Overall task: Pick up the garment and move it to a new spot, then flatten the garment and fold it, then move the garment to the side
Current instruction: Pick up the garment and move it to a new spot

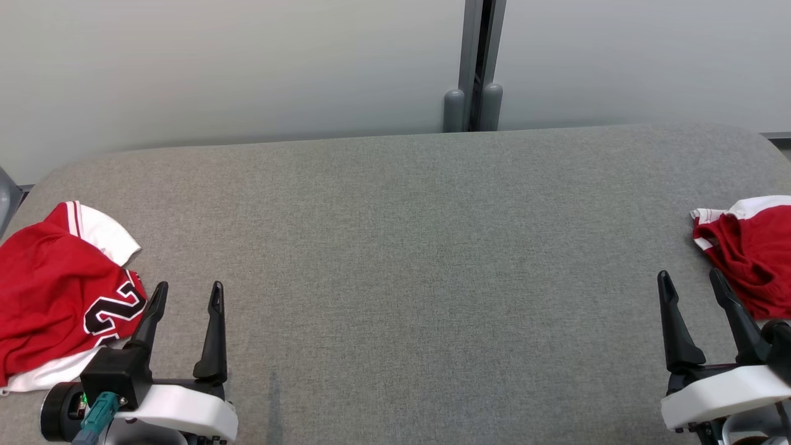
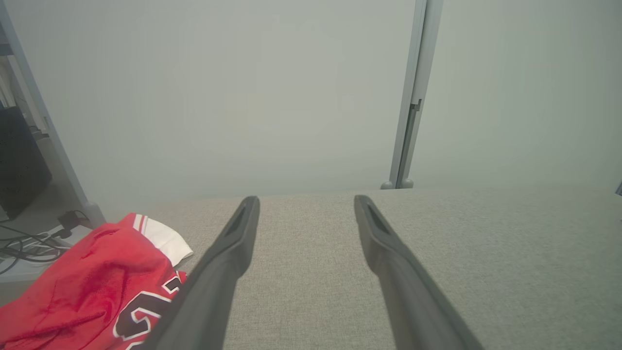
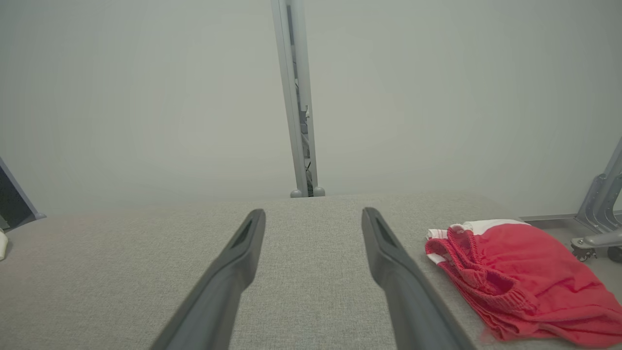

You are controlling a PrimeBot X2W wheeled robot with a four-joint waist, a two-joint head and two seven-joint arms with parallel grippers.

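Two red and white garments lie on the grey table [image 1: 395,259]. One garment [image 1: 55,290], crumpled and marked with black numerals, sits at the left edge; the left wrist view has this jersey [image 2: 97,291] at lower left. The other garment [image 1: 751,253] is bunched at the right edge and appears as a red heap [image 3: 515,277] in the right wrist view. My left gripper [image 1: 185,295] stands open just right of the left garment, nothing between its fingers. Just left of the right garment, my right gripper [image 1: 691,279] is open and empty.
A pale wall with a grey vertical post [image 1: 476,68] runs behind the table's far edge. Cables and a dark box [image 2: 19,165] sit off the table's left end. A grey metal frame [image 3: 602,209] stands beyond the right end.
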